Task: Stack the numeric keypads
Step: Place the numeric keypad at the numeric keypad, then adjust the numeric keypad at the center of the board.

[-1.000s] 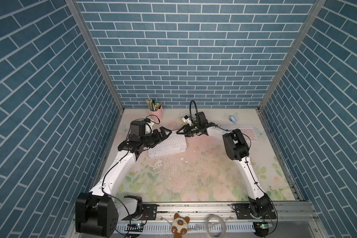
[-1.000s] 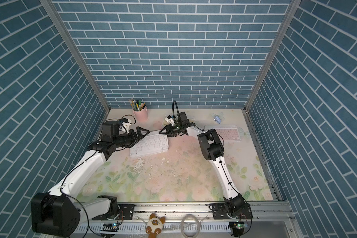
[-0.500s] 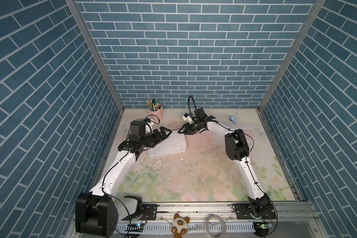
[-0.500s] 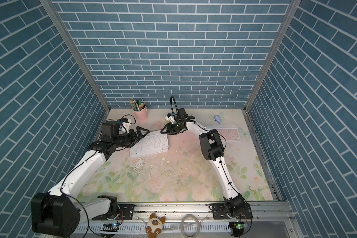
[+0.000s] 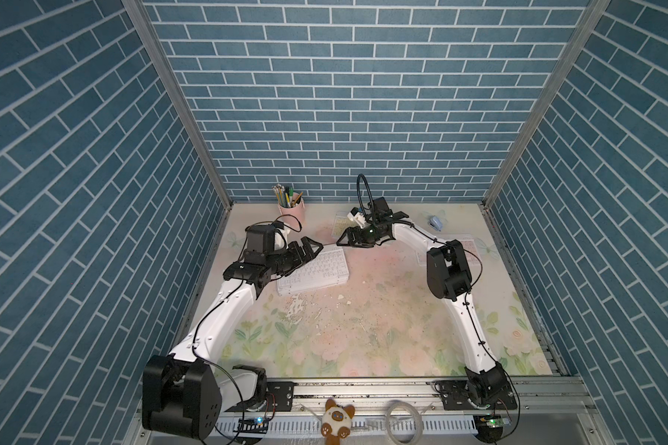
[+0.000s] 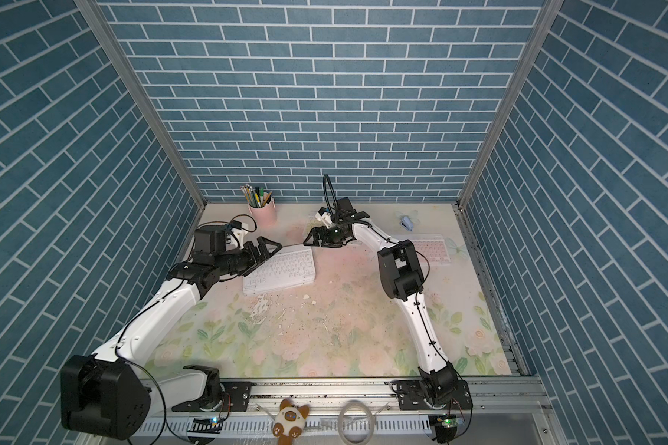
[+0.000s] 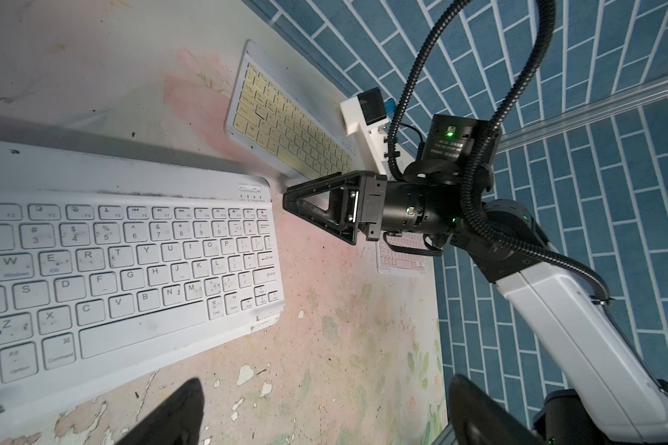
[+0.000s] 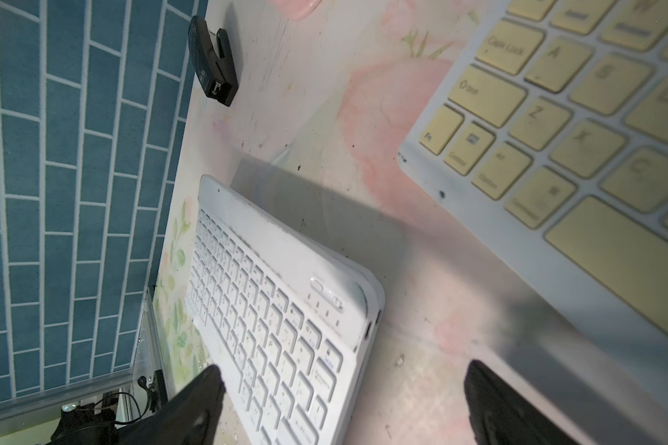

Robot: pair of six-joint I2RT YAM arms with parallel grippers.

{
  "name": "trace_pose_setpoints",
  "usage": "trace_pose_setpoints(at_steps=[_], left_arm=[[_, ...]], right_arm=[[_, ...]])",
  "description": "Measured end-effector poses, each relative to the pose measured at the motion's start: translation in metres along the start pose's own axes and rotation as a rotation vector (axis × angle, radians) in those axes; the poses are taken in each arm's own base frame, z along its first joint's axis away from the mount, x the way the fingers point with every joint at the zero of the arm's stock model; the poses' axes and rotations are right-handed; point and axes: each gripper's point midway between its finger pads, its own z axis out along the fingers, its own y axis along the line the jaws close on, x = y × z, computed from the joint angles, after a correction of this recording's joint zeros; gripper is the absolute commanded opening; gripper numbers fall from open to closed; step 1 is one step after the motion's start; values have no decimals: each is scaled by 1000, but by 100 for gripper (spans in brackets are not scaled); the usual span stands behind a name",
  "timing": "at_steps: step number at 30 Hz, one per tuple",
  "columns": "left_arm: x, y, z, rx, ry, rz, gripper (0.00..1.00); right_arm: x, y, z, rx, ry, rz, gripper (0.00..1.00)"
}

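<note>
Pulling back from the white keypad [image 5: 317, 269], the right gripper [image 8: 344, 370] has slid toward the rear wall and spread its jaws wide over the past second; nothing sits btwn its fingers [image 8: 205, 400] now. White keypad lies left of ctr on the table [image 5: 363, 327]. A doubled edge at its corner in the right wrist view suggests it rests on a second white keypad [image 8: 380, 298], slightly offset, so a stack has apparently been begun. Left gripper [image 7: 324, 385] hovers at the white keypad's far left corner, jaws also wide apart and empty; it isn't touching the frame. Two units are not yet stacked: the yellow keypad [image 7: 286, 123], flat near the back wall just behind the right gripper, and the pink keypad [image 6: 432, 250], flat on the right side, partly hidden by the right arm's elbow. Judged from this, approx. the first placement is done. Yellow and pink are left to fetch, w/ yellow the nearer pick for the right arm.
</note>
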Motion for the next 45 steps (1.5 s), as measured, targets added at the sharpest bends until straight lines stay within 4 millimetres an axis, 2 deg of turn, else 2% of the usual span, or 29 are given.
trace_pose_setpoints(at_steps=[4,6,8,10,11,13,15,18,21,25,28,30,34,39,43,45], left_arm=[[-5,-19,14,-8,14,66,100],[-7,-34,28,-12,31,116,99],[-6,-47,45,-15,49,158,100],[-4,-59,66,-17,73,195,100],[0,-65,79,-18,89,213,99],[7,-74,105,-24,118,245,100],[17,-84,134,-25,151,276,99],[33,-102,173,-11,186,312,100],[44,-118,209,16,206,328,100],[58,-126,250,47,232,295,100],[69,-119,272,43,259,261,100],[76,-114,284,39,276,237,99],[83,-111,296,37,291,204,100],[83,-117,305,62,296,179,99],[84,-118,306,69,301,170,100],[85,-119,307,74,305,167,100]], right_arm=[[-8,9,-50,78,-77,-7,99],[-12,6,-89,152,-145,9,99],[-16,-9,-138,248,-232,49,99],[-16,-37,-188,359,-317,112,99],[-12,-57,-215,424,-358,159,99],[3,-96,-259,538,-412,256,99],[29,-139,-298,642,-443,371,99],[70,-190,-338,757,-448,521,99],[96,-216,-363,822,-444,619,99],[110,-246,-384,868,-444,697,99],[108,-271,-391,871,-447,728,99],[100,-289,-391,850,-439,731,99],[73,-322,-381,802,-432,690,99],[58,-353,-363,755,-387,663,99],[33,-359,-359,710,-394,602,99],[27,-361,-353,687,-382,572,99]])
